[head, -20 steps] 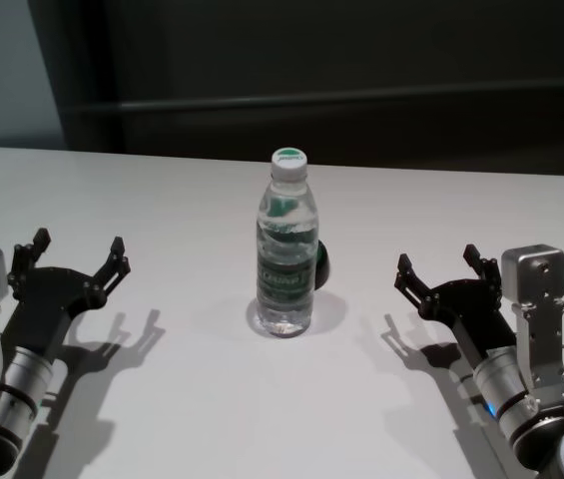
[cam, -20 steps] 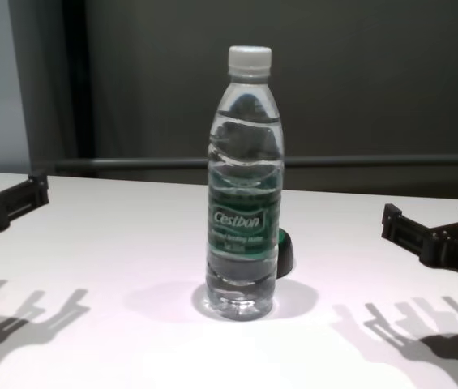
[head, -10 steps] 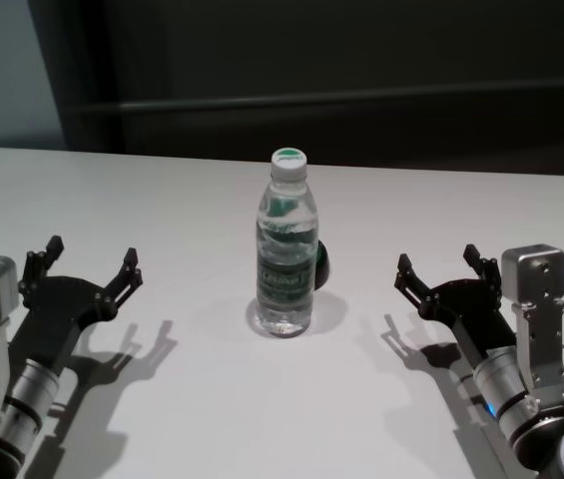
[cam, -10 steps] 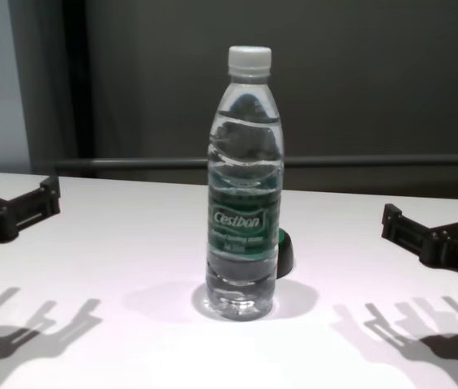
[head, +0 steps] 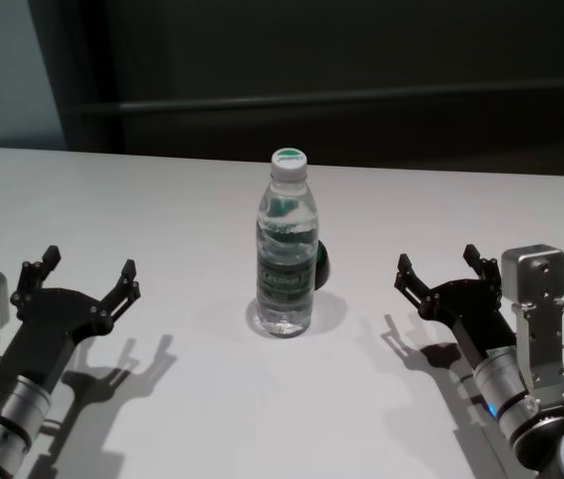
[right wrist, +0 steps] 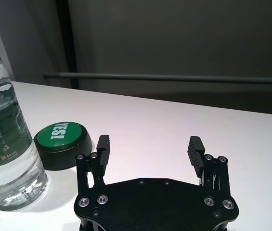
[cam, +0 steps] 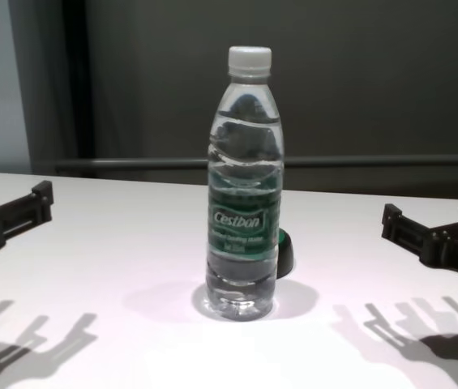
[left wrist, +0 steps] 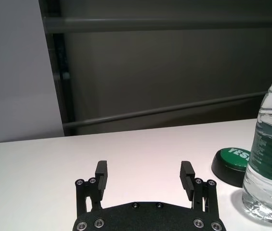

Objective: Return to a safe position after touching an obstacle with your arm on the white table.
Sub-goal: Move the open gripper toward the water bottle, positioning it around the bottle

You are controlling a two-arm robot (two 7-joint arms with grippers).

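Left gripper (head: 82, 282): hung low over the left side of the white table (head: 192, 399), fingers spread wide, nothing between them; well apart from the bottle.

Water bottle (head: 286, 254), the obstacle: stood upright at the table's centre, between the two arms and touched by neither. Clear plastic, white screw cap, green "Cestbon" label round its middle, filled nearly to the shoulder. Judged moderately heavy for its narrow base, so likely to tip under a push high on the body; thin walls would probably give under a hard squeeze, and the smooth plastic looked slippery. Best hold, if one were needed: across the labelled waist.

Green-topped black push button (right wrist: 58, 142): sat on the table just behind the bottle, on its right side.

Right gripper (head: 441, 274): low over the right side, fingers likewise released and empty, well apart from the bottle.
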